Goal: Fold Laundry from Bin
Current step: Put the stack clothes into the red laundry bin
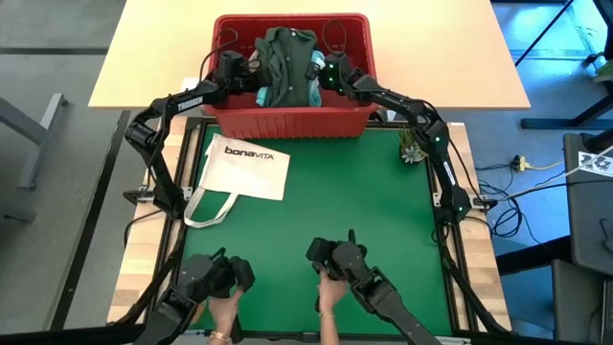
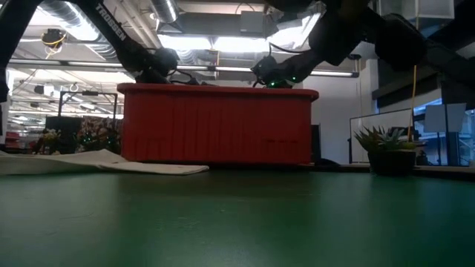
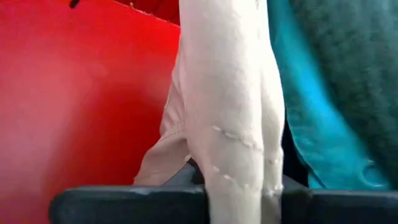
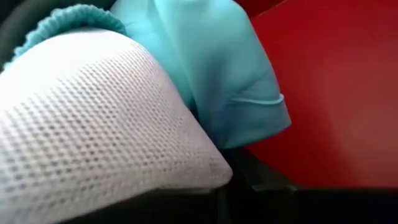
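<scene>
Nearest you, the flat white tote bag [image 1: 244,165] lies on the smooth green mat [image 1: 326,206]. Farther back, the ribbed red plastic bin [image 1: 292,117] holds soft, crumpled laundry [image 1: 287,62]. Your left gripper [image 1: 251,65] pinches a pale seamed fold; your right gripper [image 1: 318,69] is clamped on turquoise fabric with white mesh.

Grey floor [image 1: 57,192], ceiling strip lights [image 2: 215,43] — exposed ducts

A flat green mat-covered table [image 1: 326,206] carries a rectangular red plastic slotted bin [image 1: 287,122] at its far edge, a white "bonaVITA" cloth tote bag [image 1: 244,168] and 1 small potted plant [image 1: 412,149].
</scene>
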Controlling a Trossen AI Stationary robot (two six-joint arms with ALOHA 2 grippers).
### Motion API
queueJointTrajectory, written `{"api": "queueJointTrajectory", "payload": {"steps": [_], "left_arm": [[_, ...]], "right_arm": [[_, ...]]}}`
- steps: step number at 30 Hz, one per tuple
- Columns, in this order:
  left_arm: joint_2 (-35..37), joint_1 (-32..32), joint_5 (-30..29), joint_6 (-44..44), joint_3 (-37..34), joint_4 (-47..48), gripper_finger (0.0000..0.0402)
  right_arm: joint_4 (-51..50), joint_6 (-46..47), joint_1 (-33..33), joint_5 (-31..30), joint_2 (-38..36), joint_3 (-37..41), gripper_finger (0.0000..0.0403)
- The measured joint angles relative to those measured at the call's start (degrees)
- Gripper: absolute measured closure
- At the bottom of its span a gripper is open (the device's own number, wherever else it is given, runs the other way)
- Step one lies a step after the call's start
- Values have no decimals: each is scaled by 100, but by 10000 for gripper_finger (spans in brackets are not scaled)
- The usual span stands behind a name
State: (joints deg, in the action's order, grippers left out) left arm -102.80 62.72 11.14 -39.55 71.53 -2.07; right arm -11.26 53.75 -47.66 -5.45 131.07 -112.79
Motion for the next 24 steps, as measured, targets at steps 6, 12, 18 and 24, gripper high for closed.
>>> {"api": "queueJointTrajectory", "payload": {"steps": [6,12,18,24], "left_arm": [[0,-11,-38,340,0,-15,380],[0,36,66,376,0,-13,377],[0,217,397,382,-1,-31,338],[0,379,443,382,-2,-35,286]], "right_arm": [[81,-1,-11,-30,0,0,397],[77,-3,-11,-59,0,0,397],[71,-3,-11,-59,0,0,396],[80,-3,-11,-59,0,0,344]]}}
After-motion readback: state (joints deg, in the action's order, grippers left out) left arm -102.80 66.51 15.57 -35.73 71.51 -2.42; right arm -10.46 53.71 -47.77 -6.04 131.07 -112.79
